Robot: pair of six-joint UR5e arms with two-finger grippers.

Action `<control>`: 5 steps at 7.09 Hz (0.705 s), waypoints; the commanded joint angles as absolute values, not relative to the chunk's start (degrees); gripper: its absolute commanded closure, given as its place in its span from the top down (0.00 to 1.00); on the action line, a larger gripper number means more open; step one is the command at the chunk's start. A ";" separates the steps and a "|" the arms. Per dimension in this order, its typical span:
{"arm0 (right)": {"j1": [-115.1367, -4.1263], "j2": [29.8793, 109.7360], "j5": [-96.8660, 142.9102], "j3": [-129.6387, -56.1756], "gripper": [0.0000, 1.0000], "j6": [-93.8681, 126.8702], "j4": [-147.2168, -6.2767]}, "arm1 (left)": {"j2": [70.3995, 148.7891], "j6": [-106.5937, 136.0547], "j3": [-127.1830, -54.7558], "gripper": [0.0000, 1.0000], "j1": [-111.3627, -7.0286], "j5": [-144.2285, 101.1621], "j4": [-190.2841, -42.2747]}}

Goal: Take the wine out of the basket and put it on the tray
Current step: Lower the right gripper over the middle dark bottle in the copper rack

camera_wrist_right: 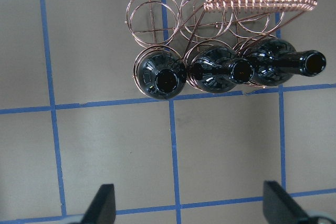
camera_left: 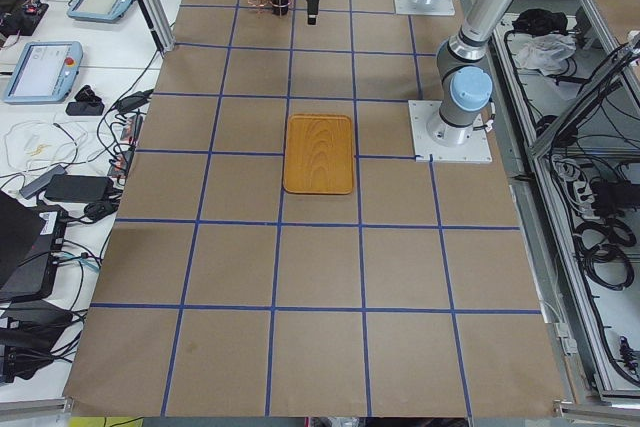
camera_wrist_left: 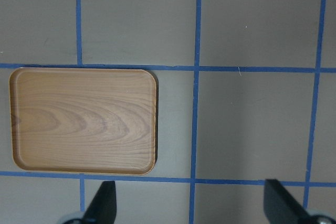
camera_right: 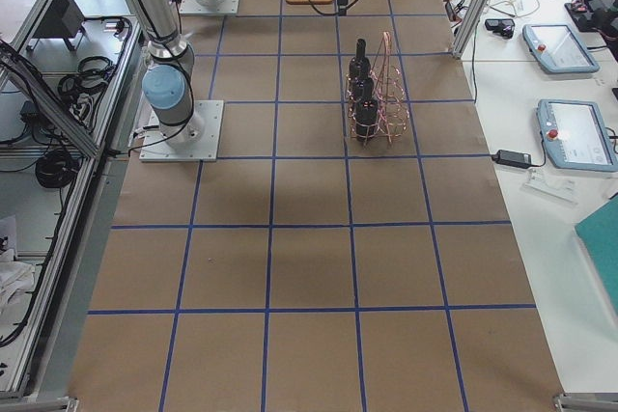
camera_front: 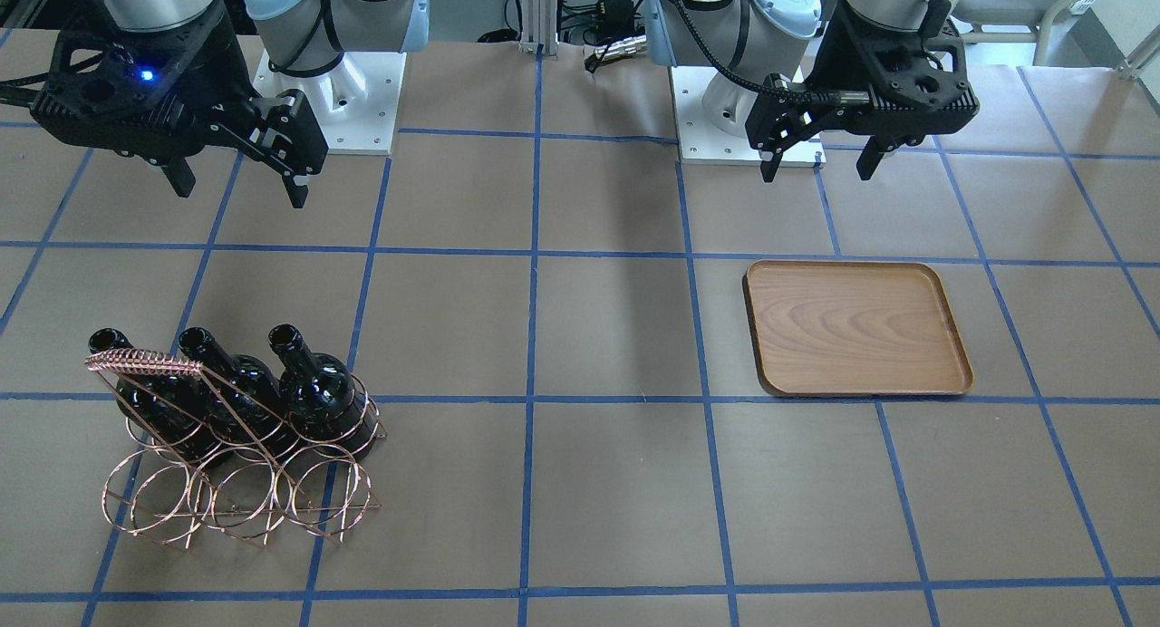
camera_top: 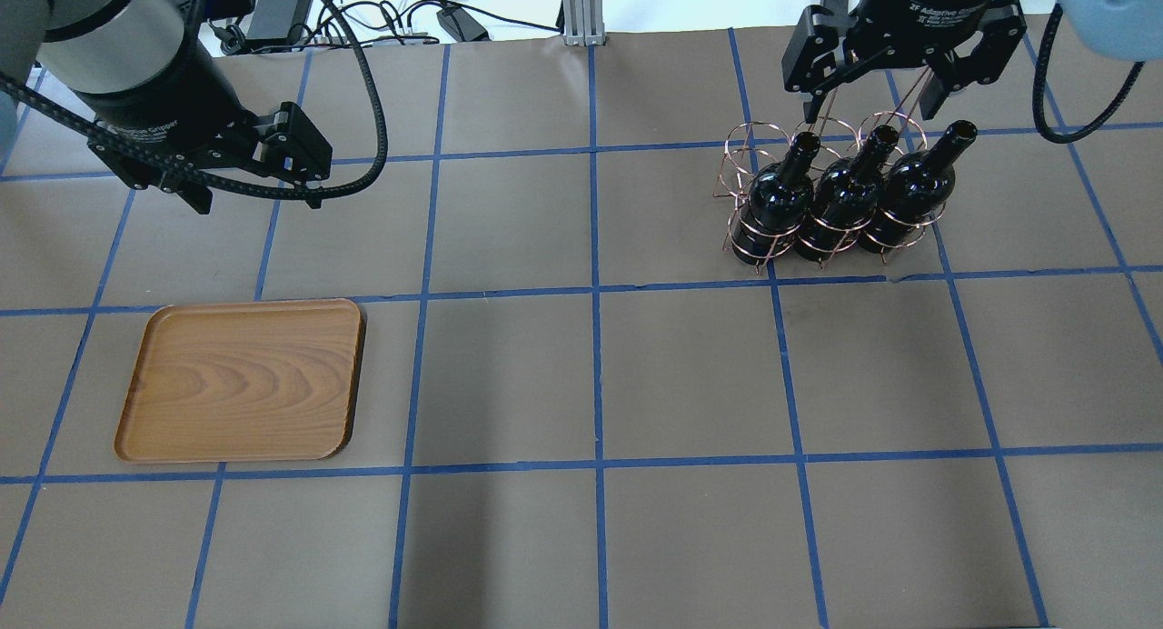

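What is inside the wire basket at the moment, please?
Three black wine bottles fill one row of the basket rings; the other row holds nothing. Their bases are covered by their own bodies.

Overhead and front cameras faced each other across the brown gridded table point(camera_top: 690, 374), angled down; two distant ones looked along it from its ends. Wrist cameras looked straight down, closer: left onto the brown wood-grain tray point(camera_wrist_left: 84, 120), eight o'clock overhead; right onto the copper wire basket point(camera_wrist_right: 252, 2), two o'clock.
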State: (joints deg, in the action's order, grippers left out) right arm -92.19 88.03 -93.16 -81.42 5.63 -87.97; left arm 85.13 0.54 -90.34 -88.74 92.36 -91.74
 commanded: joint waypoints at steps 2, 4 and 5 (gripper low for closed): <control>-92.20 87.98 -93.25 -81.47 1.00 5.01 -87.98 | 85.17 0.79 -90.35 1.00 -88.86 92.28 -91.84; -92.11 87.98 -93.34 -81.39 1.00 5.01 -87.89 | 85.52 1.23 -90.35 1.00 -88.86 92.20 -91.50; -91.94 88.07 -93.86 -81.39 1.00 4.92 -87.89 | 85.34 1.06 -90.35 1.00 -88.86 92.55 -91.67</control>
State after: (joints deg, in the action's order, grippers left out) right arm -92.10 88.00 -93.41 -81.42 5.00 -87.92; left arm 85.39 1.11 -90.35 -88.85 92.29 -91.59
